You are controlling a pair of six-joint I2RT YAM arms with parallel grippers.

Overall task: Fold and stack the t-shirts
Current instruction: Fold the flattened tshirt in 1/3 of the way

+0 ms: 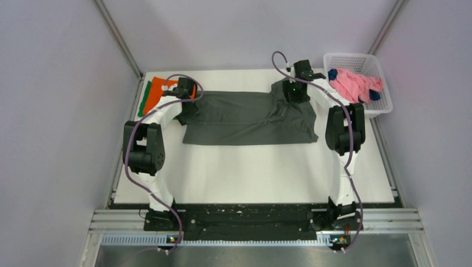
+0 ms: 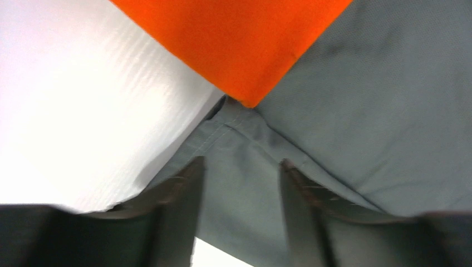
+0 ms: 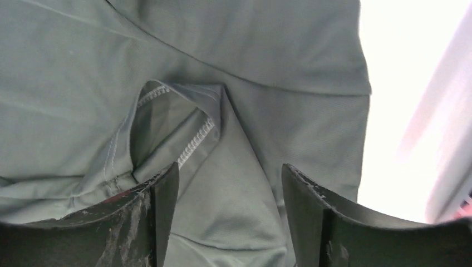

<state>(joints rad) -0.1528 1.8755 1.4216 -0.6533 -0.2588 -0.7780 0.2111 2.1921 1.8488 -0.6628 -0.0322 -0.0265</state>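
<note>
Your jaws both stand wide over the olive-grey tee [image 1: 245, 119], likely limp and light; pinch it at the stitched hems.

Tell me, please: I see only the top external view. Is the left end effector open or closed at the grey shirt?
Observer: Open. In the left wrist view the left end effector is spread, and the hem of the olive-grey t-shirt lies in the gap.
Operator: What lies just ahead of it?
Observer: A corner of the orange t-shirt, whose tip meets that grey hem.
Operator: And the right side?
Observer: The right end effector is open too, above a puckered fold of the same shirt where white stitching shows.
</note>
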